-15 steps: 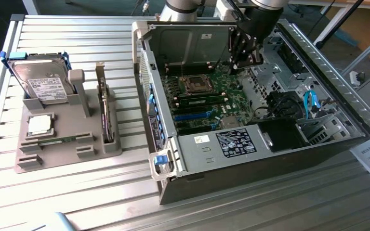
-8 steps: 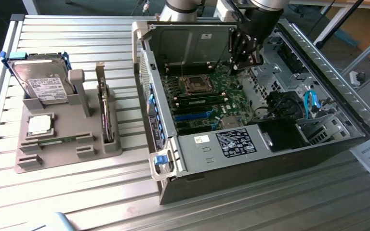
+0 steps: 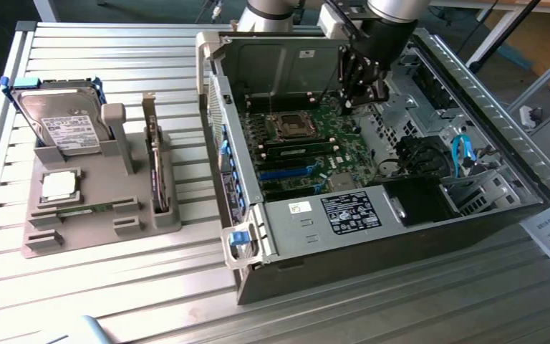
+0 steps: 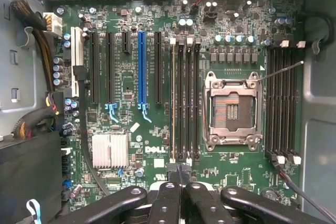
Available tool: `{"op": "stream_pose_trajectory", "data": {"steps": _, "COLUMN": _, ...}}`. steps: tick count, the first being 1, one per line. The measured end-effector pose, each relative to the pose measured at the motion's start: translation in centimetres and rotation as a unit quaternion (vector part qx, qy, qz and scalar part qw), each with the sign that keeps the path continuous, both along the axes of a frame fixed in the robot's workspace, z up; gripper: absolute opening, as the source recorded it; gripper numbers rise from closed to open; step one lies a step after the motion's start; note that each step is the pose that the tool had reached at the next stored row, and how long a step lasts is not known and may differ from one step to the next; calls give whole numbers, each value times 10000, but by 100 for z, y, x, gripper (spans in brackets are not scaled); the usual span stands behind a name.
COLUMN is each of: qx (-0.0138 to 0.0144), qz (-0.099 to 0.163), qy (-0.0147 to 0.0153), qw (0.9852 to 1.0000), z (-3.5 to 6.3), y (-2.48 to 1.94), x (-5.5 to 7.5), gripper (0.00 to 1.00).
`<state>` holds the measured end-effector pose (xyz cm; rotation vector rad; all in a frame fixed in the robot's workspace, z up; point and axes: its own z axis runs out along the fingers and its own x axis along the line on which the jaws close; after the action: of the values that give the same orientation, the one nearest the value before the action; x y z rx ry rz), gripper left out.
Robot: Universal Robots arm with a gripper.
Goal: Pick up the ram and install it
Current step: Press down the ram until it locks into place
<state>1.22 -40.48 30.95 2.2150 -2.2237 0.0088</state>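
A ram, a thin green stick, lies flat in the front of the grey holder at the exterior view's left. Inside the open computer case, my gripper hangs over the motherboard, close to the processor socket. In the wrist view my gripper is shut, its black fingers pressed together with nothing visible between them. It sits just over the end of the memory slots. A second ram seems to stand edge-on in the outermost of those slots.
The holder also carries a hard drive, a silver processor chip and an upright expansion card. Inside the case are the power supply, blue cables, a heatsink and more slots past the socket.
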Motion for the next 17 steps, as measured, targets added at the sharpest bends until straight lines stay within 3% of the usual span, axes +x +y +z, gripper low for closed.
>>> {"op": "stream_pose_trajectory", "data": {"steps": 17, "qx": 0, "qz": 0, "qy": -15, "qw": 10000, "z": -273, "y": -10, "x": 0, "gripper": 11}}
